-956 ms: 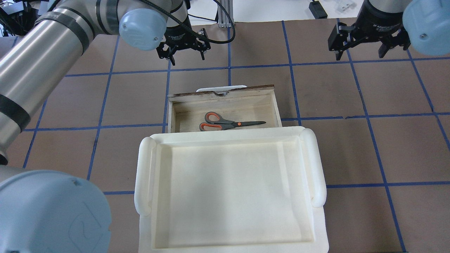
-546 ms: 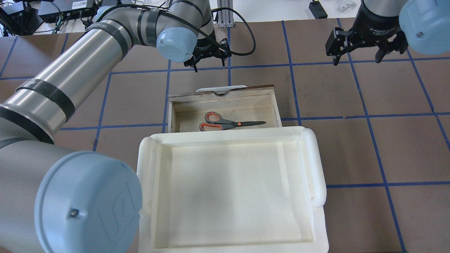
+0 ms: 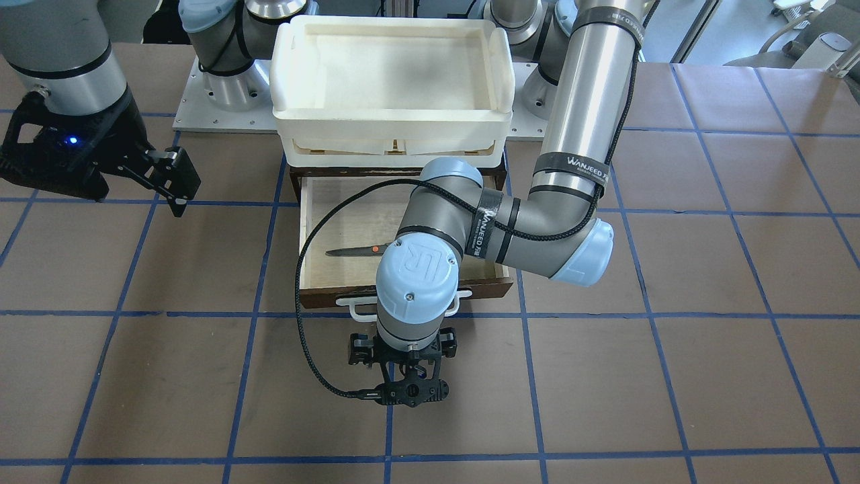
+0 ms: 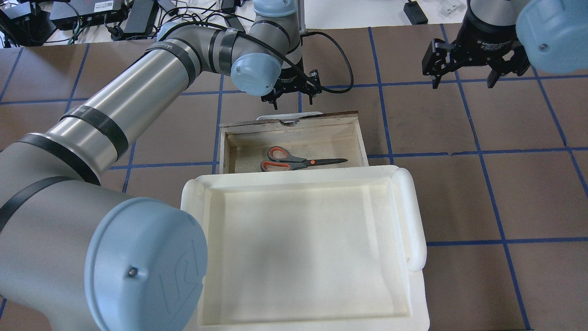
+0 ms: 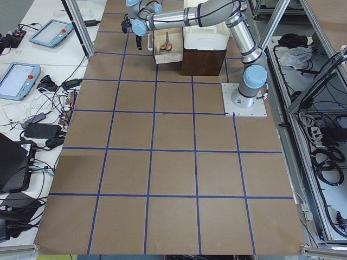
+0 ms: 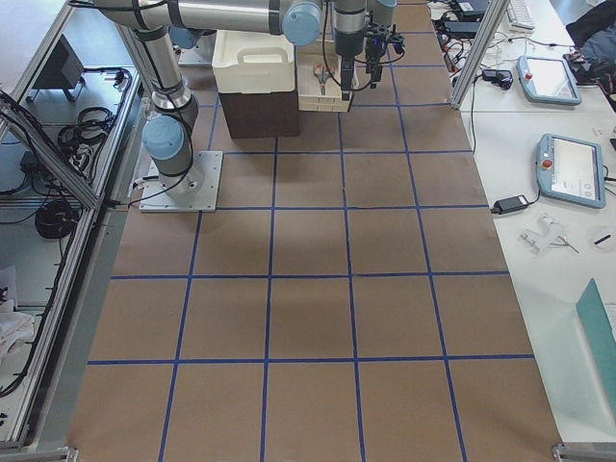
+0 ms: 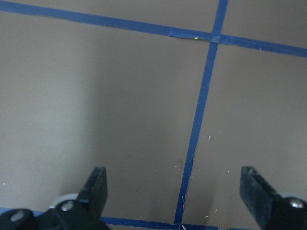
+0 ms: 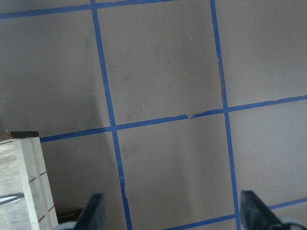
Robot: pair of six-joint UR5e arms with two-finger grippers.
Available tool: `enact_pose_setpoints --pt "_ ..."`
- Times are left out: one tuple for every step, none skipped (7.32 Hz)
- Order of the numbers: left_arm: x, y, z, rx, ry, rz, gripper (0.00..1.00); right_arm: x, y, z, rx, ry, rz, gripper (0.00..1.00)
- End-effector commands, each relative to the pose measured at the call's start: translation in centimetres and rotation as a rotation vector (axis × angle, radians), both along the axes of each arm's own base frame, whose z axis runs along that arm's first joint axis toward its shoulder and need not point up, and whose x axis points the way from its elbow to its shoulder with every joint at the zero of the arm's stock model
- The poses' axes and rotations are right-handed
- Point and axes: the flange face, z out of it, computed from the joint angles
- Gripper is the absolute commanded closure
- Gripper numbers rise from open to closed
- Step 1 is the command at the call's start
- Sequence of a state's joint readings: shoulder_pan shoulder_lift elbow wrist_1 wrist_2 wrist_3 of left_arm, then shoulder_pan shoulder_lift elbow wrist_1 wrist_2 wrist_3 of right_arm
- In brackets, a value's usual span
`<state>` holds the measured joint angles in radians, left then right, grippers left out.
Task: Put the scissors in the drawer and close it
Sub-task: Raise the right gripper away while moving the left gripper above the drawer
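The scissors [image 4: 298,161] lie flat inside the open drawer [image 4: 223,147], handles to the left and blades to the right; their blades also show in the front view [image 3: 353,251]. The drawer's dark front and white bar handle [image 4: 289,115] face away from the robot. My left gripper [image 4: 295,97] is open and empty, pointing down at the table just beyond the handle; it also shows in the front view [image 3: 403,353] and the left wrist view [image 7: 175,191]. My right gripper [image 4: 461,78] is open and empty above the table, far to the right of the drawer.
A large white tray [image 4: 415,216] sits on top of the dark cabinet [image 5: 203,59] that the drawer slides out of. Brown table with blue tape grid lies all around. The drawer's corner [image 8: 24,177] shows in the right wrist view.
My left arm has swung right, carrying its open gripper from beyond the drawer's left corner to just past the handle's middle. The right gripper shifted slightly left. Scissors and drawer have not moved.
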<state>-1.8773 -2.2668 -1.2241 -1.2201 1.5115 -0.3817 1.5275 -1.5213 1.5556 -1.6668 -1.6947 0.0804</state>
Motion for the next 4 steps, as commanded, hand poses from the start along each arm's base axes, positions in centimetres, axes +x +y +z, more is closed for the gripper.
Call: enact_pose_setpoints --pt "-0.08 0.30 -0.74 0.040 0.003 -0.027 0.00 1.86 0.86 0.43 0.008 -0.056 0.029 0.00" --pt "-0.04 0.62 -0.83 0.073 0.024 -0.052 0.00 2.01 0.89 0.36 0.009 -0.063 0.031 0.00" --pt "-0.09 0.88 -1.02 0.097 0.031 -0.057 0.00 2.04 0.87 0.51 0.000 -0.065 0.031 0.00" --pt "0.02 1.01 -0.89 0.111 0.031 -0.055 0.00 2.04 0.78 0.48 -0.003 -0.065 0.034 0.00"
